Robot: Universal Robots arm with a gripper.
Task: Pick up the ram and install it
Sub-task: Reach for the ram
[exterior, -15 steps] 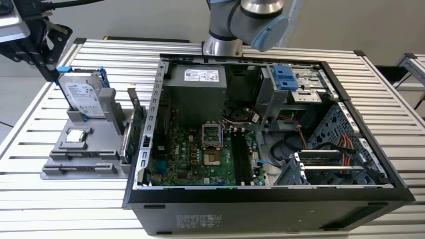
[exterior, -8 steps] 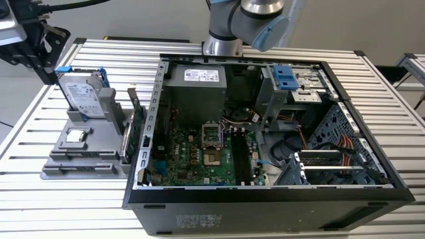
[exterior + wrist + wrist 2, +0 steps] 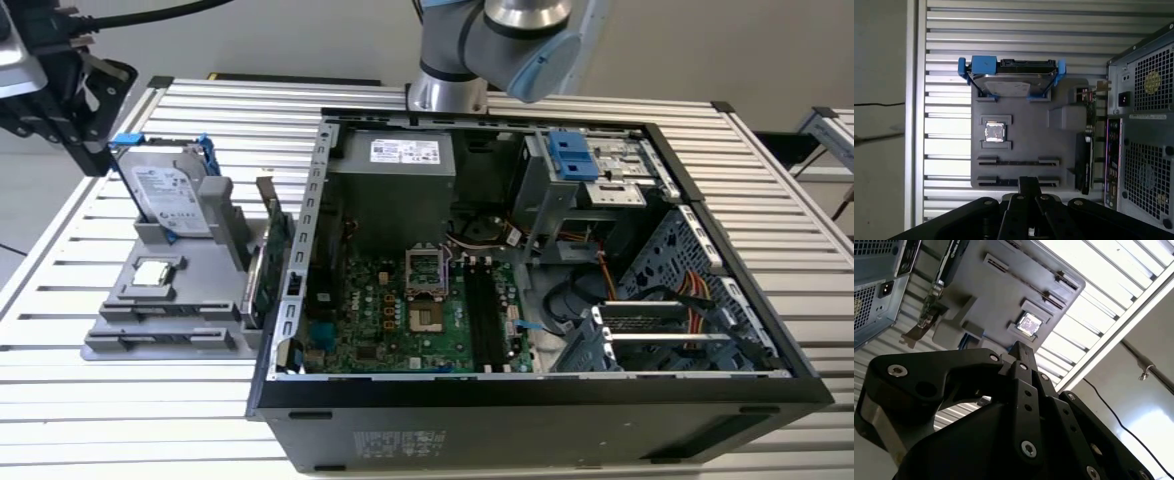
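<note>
The tool (image 3: 1029, 181) hangs with its jaws closed tip to tip, and in both wrist views nothing sticks out from between them. It is above the grey holder (image 3: 1024, 125), which lies on the table (image 3: 134, 420) near the edge at the exterior view's left, beside the open computer case (image 3: 534, 425). The holder's two long slots (image 3: 1019, 163) each hold a thin dark stick. A hard drive (image 3: 1011, 82) and a small square chip (image 3: 994, 132) sit in its other pockets. I cannot pick out the ram with certainty. Most likely it is in one of the holder's two long slots, but I cannot tell. Such a stick should be light, thin, stiff and fragile. It is best pinched across its flat faces at mid-length, near the top edge and clear of the gold contacts.
</note>
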